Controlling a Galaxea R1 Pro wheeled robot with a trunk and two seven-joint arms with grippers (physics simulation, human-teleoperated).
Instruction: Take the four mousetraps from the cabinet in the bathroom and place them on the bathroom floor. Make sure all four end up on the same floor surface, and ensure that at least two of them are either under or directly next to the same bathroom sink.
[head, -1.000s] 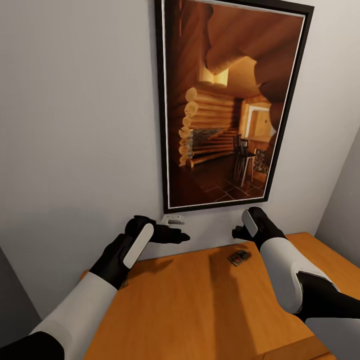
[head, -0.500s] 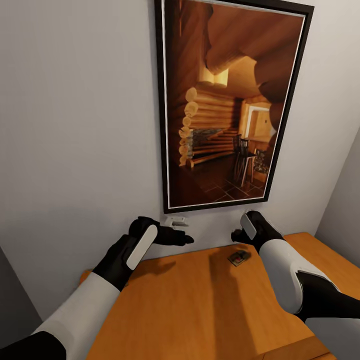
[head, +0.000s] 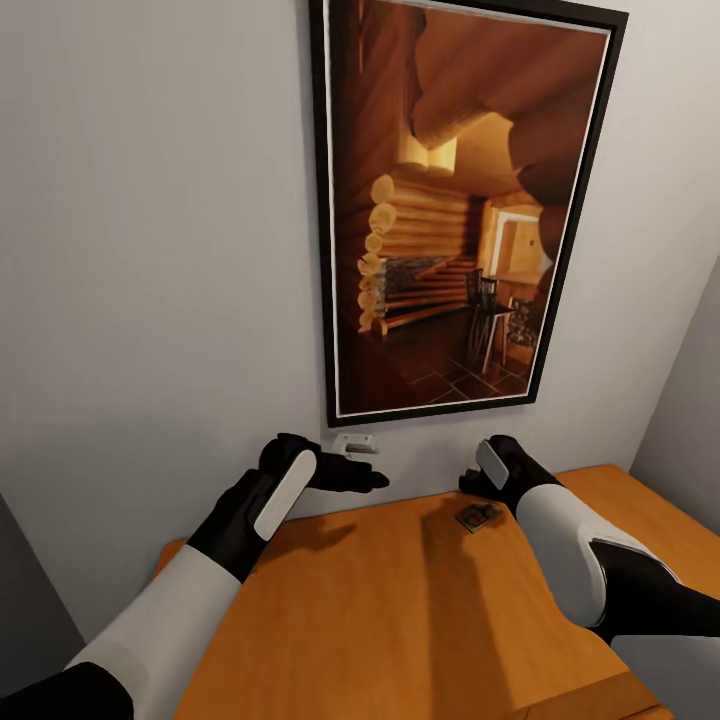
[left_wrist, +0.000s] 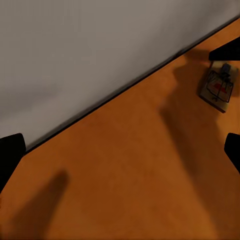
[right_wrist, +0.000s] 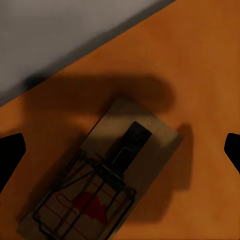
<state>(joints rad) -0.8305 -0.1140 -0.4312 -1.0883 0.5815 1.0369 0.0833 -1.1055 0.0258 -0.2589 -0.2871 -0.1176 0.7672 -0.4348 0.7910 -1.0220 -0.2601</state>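
One mousetrap (head: 477, 516) lies flat on the orange-brown top of the cabinet (head: 400, 620), near the back wall (head: 150, 250) and below the framed log-cabin picture (head: 460, 210). The right pincer (head: 470, 484) hangs just above and beside it, released, its two dark fingertips (right_wrist: 11, 152) standing wide apart to either side of the trap in the right wrist view, touching nothing. Against a second ago this pincer has eased lower and a little toward the trap, while the trap itself lies as before. The left pincer (head: 365, 477) hovers above the counter near the wall, also released, and has drifted slightly to the right.
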